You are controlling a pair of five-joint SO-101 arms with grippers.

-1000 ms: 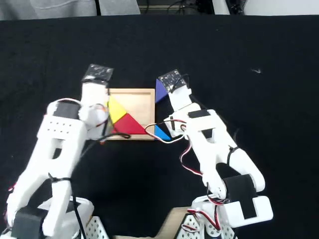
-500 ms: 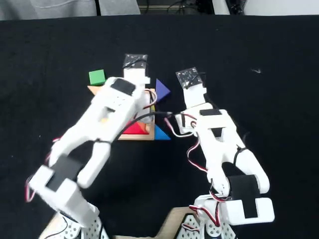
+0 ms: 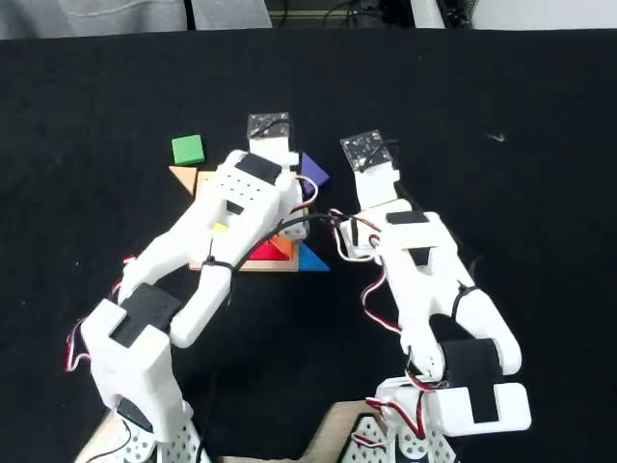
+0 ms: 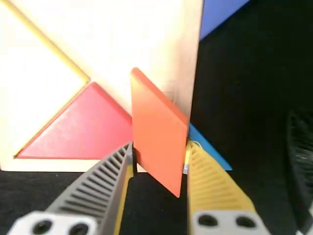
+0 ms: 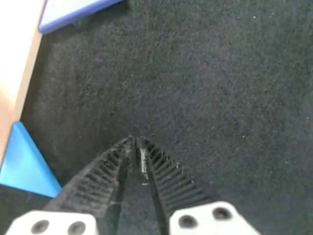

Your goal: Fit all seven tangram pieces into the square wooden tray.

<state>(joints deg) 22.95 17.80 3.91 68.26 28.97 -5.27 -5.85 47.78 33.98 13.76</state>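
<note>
I count one tray (image 4: 191,73), left of centre, and seven pieces (image 3: 188,149): two seated, four loose. Left gripper (image 4: 157,164) clamps the orange parallelogram (image 4: 159,139) at the tray's edge, arm lower than before. Right gripper (image 5: 135,147) closed, empty.

Black cloth surface (image 3: 501,87) across the whole scene. Small pale speck (image 3: 495,137) on it, far right. Tan board corner (image 3: 333,434) at near edge, centre. Past the far edge: dark cables (image 3: 357,12) in the middle, grey fabric (image 3: 125,14) at left.
</note>
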